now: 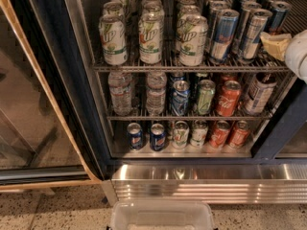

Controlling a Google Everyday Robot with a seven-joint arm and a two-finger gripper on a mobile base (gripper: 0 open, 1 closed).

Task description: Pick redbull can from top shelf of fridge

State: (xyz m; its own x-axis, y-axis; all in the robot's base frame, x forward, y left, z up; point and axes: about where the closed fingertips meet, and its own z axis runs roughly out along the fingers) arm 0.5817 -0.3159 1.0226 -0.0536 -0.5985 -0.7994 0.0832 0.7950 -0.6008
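Several slim blue-and-silver redbull cans stand at the right of the top shelf [192, 67] of the fridge [53, 80]; the front ones are at the shelf's front rail [222, 35] [254, 32]. My gripper [274, 44], yellowish-tipped on a white arm [298, 56], reaches in from the right edge. It sits just right of the rightmost front redbull can, at the height of its lower half. Whether it touches the can is unclear.
Wider white-green 7UP cans [151, 37] fill the top shelf's left. Water bottles [120, 92] and mixed cans [227, 98] stand on the middle rack, with small cans [157, 136] below. The glass door [29, 104] is at left. A plastic bin [162, 215] stands before the steel base panel [206, 181].
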